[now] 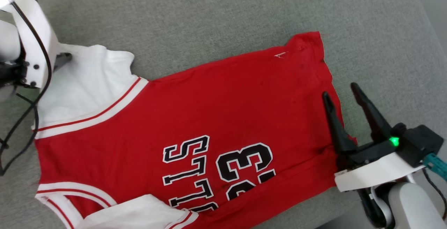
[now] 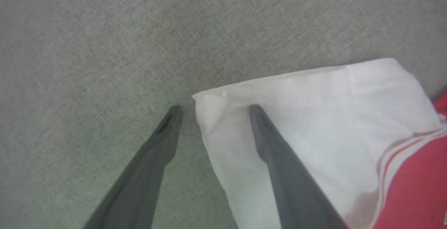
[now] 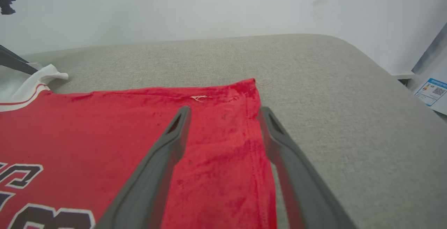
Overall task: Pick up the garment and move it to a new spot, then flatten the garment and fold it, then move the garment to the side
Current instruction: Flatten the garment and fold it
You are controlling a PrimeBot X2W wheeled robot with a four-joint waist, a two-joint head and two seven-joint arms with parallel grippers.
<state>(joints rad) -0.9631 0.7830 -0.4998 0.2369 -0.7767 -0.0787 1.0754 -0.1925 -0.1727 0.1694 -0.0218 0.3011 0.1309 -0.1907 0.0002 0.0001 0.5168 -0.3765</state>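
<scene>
Jaws of both grippers stand wide apart and hold nothing. The left gripper (image 2: 215,108) straddles the outer corner of the upper white sleeve (image 2: 314,117), with one finger over the cloth and the other over the bare grey upholstered surface (image 1: 209,12). The right gripper (image 1: 340,90) straddles the bottom hem (image 1: 331,79) near its far corner, with one finger over red cloth and the other just beyond the edge. Whether any fingertip touches the cloth cannot be told.

Task status, as judged from the layout:
- Relocation: the garment (image 1: 209,100) lies on the surface, not lifted. Whether this is its new spot cannot be determined.
- Flattening: largely achieved but not complete. The body lies front side up, with its lower side folded over onto the front. The lower sleeve (image 1: 139,211) looks turned in over the body (partly cut off by the lower edge of the head view).
- Folding: not done. A fold line does run lengthwise along the body.
- Moving aside: not done.

Garment condition: the red body runs slantwise across the surface, with the shoulders toward the robot's left and the hem toward its right. Red-and-white striped trim (image 1: 94,115) borders the armholes. The black, white-outlined lettering (image 1: 188,166) and the number 23 (image 1: 244,166) face upward and read sideways. Shallow wrinkles remain near the hem, and a small pale mark (image 1: 280,55) shows close to the far hem corner.
</scene>
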